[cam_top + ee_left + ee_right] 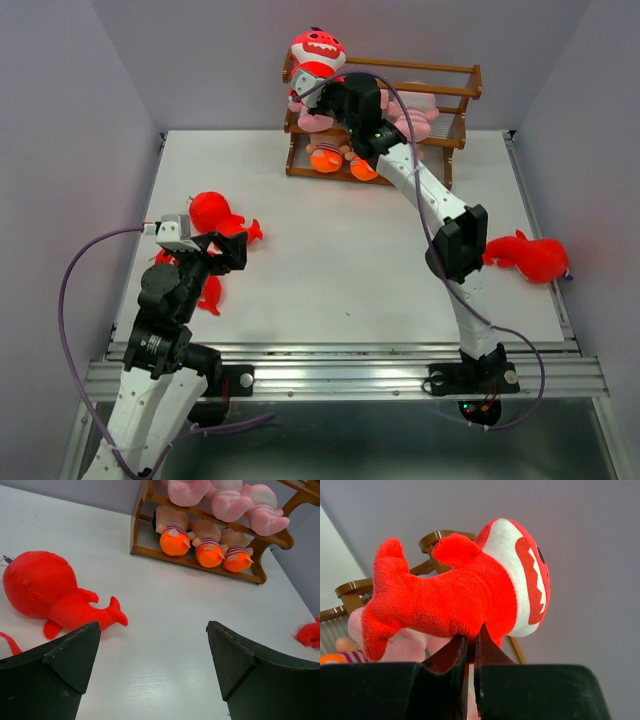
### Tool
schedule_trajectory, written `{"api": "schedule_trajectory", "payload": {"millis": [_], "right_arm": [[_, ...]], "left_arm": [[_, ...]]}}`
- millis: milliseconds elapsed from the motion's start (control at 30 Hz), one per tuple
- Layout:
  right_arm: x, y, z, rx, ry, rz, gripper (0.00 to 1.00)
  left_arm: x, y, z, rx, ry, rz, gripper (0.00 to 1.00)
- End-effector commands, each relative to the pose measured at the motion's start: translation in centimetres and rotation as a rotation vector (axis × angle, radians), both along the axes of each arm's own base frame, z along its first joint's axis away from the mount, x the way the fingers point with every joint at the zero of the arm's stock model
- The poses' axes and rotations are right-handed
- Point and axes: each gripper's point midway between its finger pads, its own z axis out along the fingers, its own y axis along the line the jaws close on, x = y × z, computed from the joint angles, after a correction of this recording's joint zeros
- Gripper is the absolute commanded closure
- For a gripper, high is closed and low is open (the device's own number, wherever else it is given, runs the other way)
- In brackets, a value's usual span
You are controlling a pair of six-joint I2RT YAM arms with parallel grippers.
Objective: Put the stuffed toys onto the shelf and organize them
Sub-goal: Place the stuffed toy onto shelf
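My right gripper [316,78] is shut on the belly of a red shark [318,48] with a white toothy mouth, holding it at the top left corner of the brown shelf [462,84]. In the right wrist view the shark [460,595] sits above the closed gripper [472,640], with a shelf rail [440,536] behind it. Pink striped animals [230,500] lie on the middle tier, and three orange-footed dolls [207,550] on the bottom tier. My left gripper [152,645] is open and empty over the table, just in front of a red shark [42,587] lying there.
Another red shark [535,258] lies at the table's right edge, beside my right arm's elbow. A further red toy [210,295] lies partly hidden under my left arm. Grey walls enclose the white table [330,260] on three sides.
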Motion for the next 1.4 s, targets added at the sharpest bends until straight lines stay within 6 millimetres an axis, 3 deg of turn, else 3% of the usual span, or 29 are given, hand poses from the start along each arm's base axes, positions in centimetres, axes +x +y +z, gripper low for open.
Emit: {"api": "schedule_trajectory", "payload": {"millis": [0,333,567,767,900,1100,1200,1367], "right_arm": [[1.0,-0.8,5.5,0.089,-0.211,-0.045,0.99],[4.4,-1.9,2.1,0.072,-0.242,-0.111,0.99],[5.8,-2.5,1.5,0.073,-0.279,-0.122,0.99],[6.1,-2.3,0.6,0.053,-0.283,-0.118,0.89],[6.1,-1.7,0.2,0.045,-0.282,-0.092,0.72],[6.1,-1.8,-0.4,0.032,-0.270,-0.095,0.62],[6.0,-1.9,-0.3,0.035,-0.265,-0.094,0.47],[5.7,-2.0,0.0,0.034,-0.256,-0.095,0.38]], "left_arm": [[0.0,0.4,0.8,0.006,-0.054,0.017,0.01],[-0.1,0.4,0.9,0.007,-0.060,0.015,0.01],[-0.1,0.5,0.9,0.005,-0.060,0.021,0.01],[0.0,0.5,0.9,0.006,-0.059,0.021,0.01],[-0.1,0.6,0.9,0.006,-0.060,0.023,0.01],[-0.1,0.6,0.9,0.004,-0.061,0.023,0.01],[-0.1,0.6,1.0,0.004,-0.063,0.023,0.01],[-0.1,0.6,0.9,0.004,-0.063,0.024,0.01]]}}
